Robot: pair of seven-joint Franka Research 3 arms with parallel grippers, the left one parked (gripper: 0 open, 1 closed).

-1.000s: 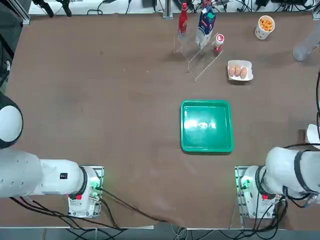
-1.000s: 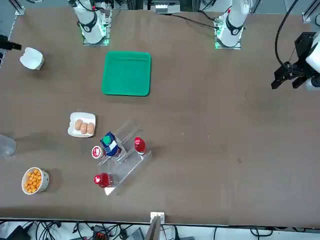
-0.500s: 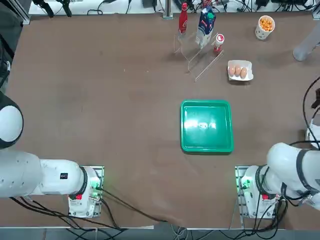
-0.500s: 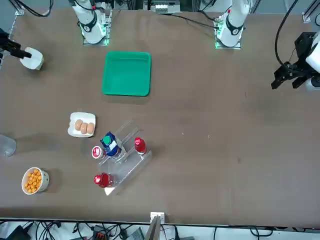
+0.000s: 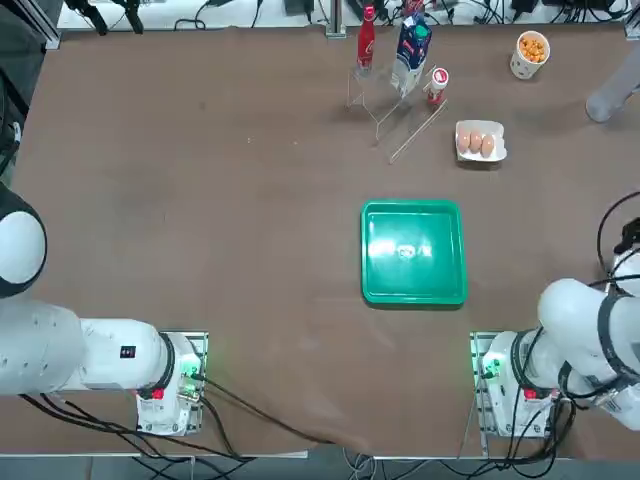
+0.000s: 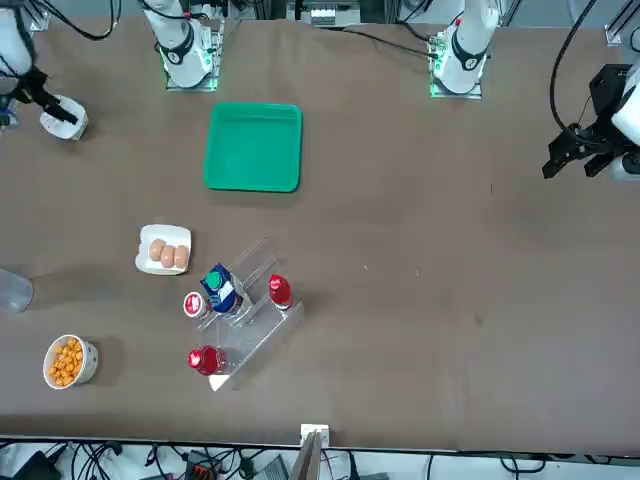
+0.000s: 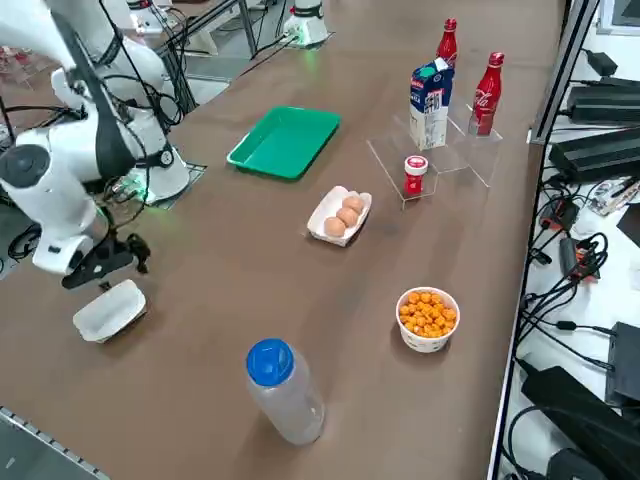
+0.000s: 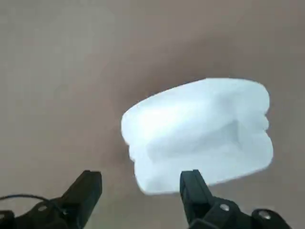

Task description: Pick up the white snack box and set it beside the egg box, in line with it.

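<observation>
Above the white snack box (image 7: 110, 311), the right gripper (image 8: 140, 183), newly closer.

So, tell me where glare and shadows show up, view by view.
Top view: glare patches on the green tray's floor; right side view: a shadow beside the orange-snack cup; right wrist view: bright glare on the white snack box, right gripper open before it.

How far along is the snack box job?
Nothing looks placed yet. The right gripper, open and empty, is over by the snack box, which lies on the table apart from the egg box. Left: grasp it, carry it over, set it down in line beside the eggs.
</observation>
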